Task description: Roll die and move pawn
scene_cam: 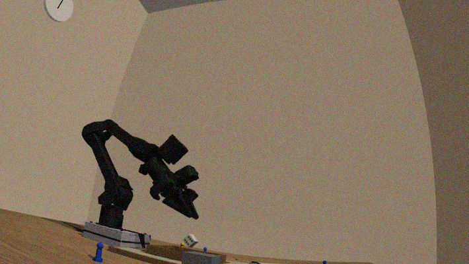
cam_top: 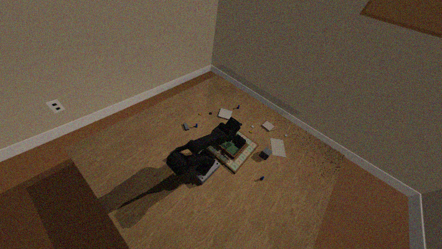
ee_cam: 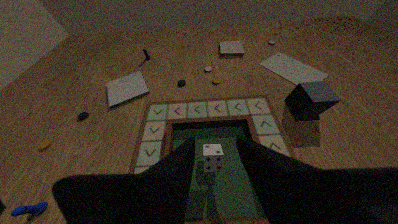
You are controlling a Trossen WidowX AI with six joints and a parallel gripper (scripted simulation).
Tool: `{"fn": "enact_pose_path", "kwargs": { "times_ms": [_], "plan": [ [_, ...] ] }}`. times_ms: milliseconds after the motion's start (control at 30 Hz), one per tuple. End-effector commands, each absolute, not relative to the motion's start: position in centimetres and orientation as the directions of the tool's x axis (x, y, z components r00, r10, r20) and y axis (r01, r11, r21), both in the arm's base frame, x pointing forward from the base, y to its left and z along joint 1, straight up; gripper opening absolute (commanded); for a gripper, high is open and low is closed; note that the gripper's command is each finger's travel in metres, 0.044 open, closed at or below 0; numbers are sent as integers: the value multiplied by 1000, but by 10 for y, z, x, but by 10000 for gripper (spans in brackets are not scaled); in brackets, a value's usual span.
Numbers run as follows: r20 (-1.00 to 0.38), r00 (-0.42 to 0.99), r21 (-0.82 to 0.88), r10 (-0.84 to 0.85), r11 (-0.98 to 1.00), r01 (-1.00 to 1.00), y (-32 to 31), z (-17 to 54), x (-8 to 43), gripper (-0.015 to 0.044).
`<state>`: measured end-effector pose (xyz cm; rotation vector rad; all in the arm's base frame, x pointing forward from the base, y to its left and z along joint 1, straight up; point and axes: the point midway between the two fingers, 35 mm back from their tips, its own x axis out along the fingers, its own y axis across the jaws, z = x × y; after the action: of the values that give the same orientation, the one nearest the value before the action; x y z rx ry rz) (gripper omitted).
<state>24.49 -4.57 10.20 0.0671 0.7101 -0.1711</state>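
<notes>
The white die (ee_cam: 213, 157) is free of my fingers and tilted in the air just above the green dice tray (ee_cam: 220, 190); it also shows in the exterior view (scene_cam: 190, 240), below my fingertips. My gripper (ee_cam: 215, 141) is open and empty, hanging over the tray (cam_top: 231, 149) with a dark finger on each side of the die in the wrist view. It also shows well above the board in the exterior view (scene_cam: 193, 212). The board (ee_cam: 207, 109) has a ring of pale arrow squares. No pawn stands on the squares that I see; the near squares are hidden by my fingers.
A grey block (ee_cam: 310, 97) stands right of the board. White cards (ee_cam: 127, 87) (ee_cam: 292, 67) (ee_cam: 231, 47) lie beyond it. Small dark and yellow tokens (ee_cam: 181, 83) (ee_cam: 215, 81) and blue pawns (ee_cam: 145, 54) (ee_cam: 30, 209) lie scattered around. An upright blue pawn (scene_cam: 98, 251) stands near the arm's base (scene_cam: 115, 235).
</notes>
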Motion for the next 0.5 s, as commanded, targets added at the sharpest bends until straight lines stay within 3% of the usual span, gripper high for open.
{"fn": "enact_pose_path", "kwargs": {
  "times_ms": [0,200,300,467],
  "plan": [
    [-650,747,3,-136,983,181,-46,116,246,289],
    [-649,748,2,-140,983,185,-46,142,245,440],
    [-706,696,2,-130,983,186,-46,138,247,440],
    [-863,496,1,-93,983,185,-48,126,255,440]
  ]
}}
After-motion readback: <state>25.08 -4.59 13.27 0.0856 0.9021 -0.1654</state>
